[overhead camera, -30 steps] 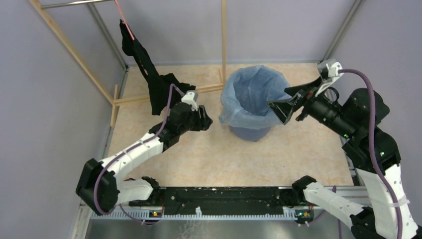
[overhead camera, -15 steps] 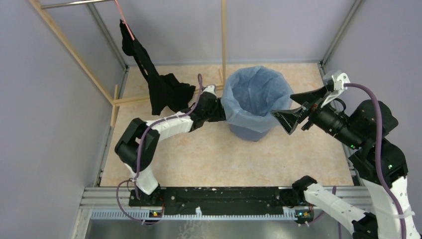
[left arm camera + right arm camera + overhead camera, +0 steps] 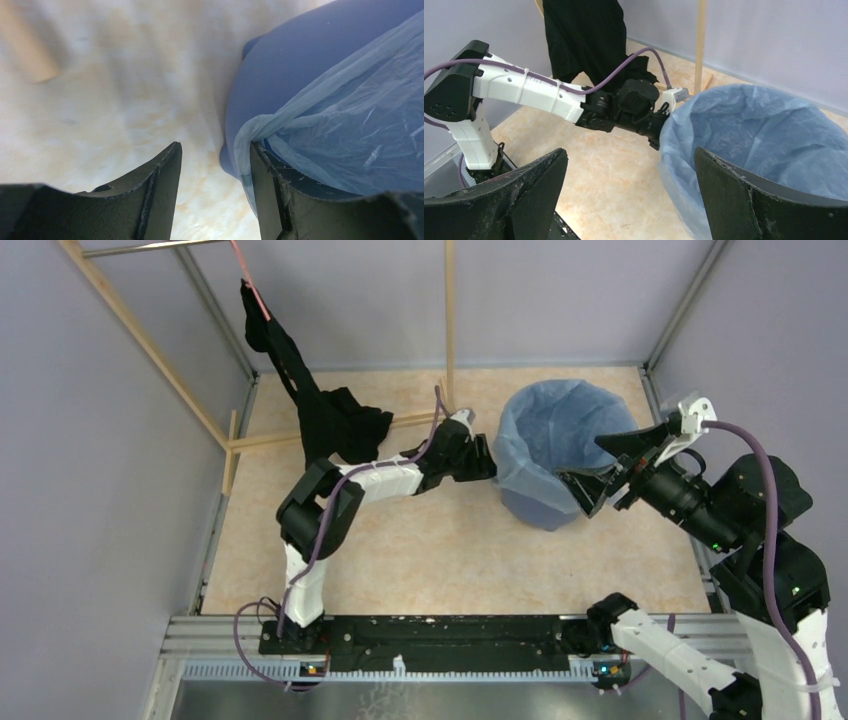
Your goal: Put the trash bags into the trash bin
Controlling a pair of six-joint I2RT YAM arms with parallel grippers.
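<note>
We find the table (image 3: 440,540) carrying the trash bin (image 3: 545,514), which serves as our reference for every position below. The trash bag (image 3: 555,425) lies inside the bin as a liner. Its mouth is turned over the rim and a loose skirt hangs down the outer wall, fuller on the side facing the left arm. We judge the lining largely done, though the overhang is uneven and wants seating.

A black garment (image 3: 335,425) hangs from a wooden frame (image 3: 449,310) well apart from the bin, beyond the left arm. It has no part in the task.

The right gripper (image 3: 590,468) hovers well above the bin, clear of its rim, jaws spread wide and holding nothing. It waits in the air, out of reach of the edge. The left gripper (image 3: 487,462) is at the bin's left-arm side wall, jaws part-way apart with table surface showing between them. One finger (image 3: 267,195) touches the film's folded edge, which is not clamped.
</note>
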